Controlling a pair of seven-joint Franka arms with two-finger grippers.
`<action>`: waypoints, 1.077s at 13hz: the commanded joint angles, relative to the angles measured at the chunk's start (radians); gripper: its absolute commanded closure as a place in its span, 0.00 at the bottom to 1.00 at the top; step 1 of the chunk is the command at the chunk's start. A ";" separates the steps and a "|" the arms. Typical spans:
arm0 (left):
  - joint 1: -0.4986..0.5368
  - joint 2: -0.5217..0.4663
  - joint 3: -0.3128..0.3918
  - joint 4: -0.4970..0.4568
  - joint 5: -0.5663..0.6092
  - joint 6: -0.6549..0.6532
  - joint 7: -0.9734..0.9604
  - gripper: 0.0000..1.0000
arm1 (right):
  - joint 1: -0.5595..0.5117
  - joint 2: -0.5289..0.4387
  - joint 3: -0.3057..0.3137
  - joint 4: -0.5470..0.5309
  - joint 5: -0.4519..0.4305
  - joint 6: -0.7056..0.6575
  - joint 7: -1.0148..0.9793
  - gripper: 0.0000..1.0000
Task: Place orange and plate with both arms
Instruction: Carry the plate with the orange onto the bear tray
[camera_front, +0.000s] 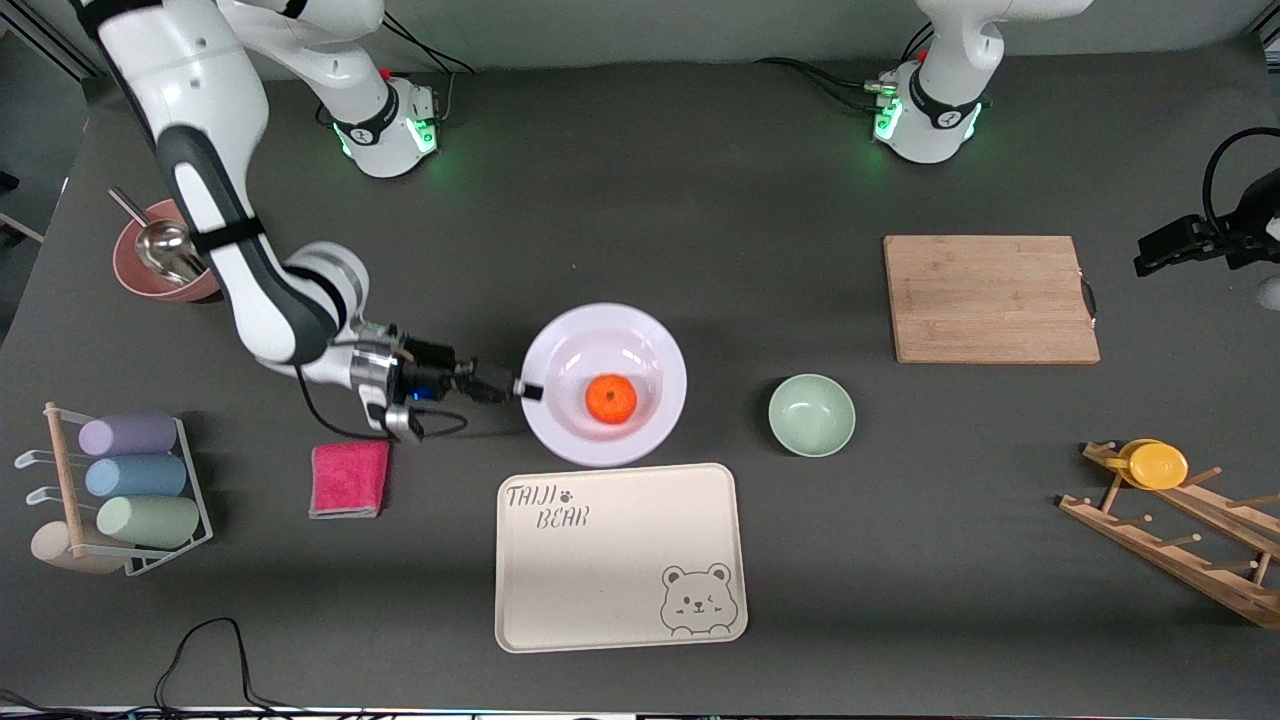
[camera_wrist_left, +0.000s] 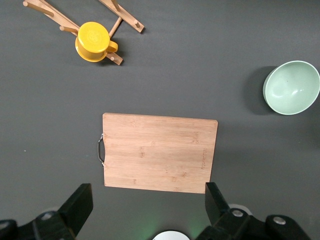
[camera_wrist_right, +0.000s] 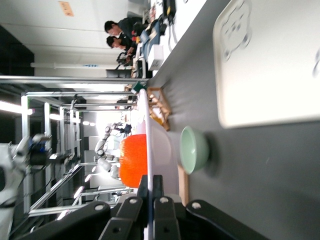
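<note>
At centre left of the frame, the right gripper (camera_front: 528, 390) pinches the rim of the plate (camera_front: 560, 345) high above the desk (camera_front: 700, 200), the orange (camera_front: 611, 399) in its well. The green bowl (camera_front: 811, 415) sits beside. At right edge, the left gripper (camera_wrist_left: 150, 210) hangs open above the cutting board (camera_front: 990, 298).

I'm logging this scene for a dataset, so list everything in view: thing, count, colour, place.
orange: 1, bright orange, in the plate's well.
plate: 1, white, held over mid-table, farther from the front camera than the tray.
tray: 1, cream, bear print.
bowl: 1, pale green, beside the plate.
cutting board: 1, wooden, toward the left arm's end.
cup: 1, yellow, on the wooden rack.
cloth: 1, pink, folded.
cups: 4, purple, blue, green, beige, in a wire rack.
pink bowl: 1, holds a metal ladle.
right gripper: shut on the plate's rim.
left gripper: open, over the cutting board; that arm waits.
</note>
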 joint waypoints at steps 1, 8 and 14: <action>-0.011 -0.018 0.011 -0.017 -0.010 0.017 0.017 0.00 | 0.022 0.203 0.005 0.292 -0.063 0.049 0.095 1.00; -0.011 -0.017 0.012 -0.017 -0.011 0.023 0.017 0.00 | 0.033 0.509 0.004 0.720 -0.231 0.100 0.204 1.00; -0.009 -0.014 0.012 -0.017 -0.010 0.027 0.017 0.00 | 0.085 0.647 -0.051 0.854 -0.253 0.164 0.158 1.00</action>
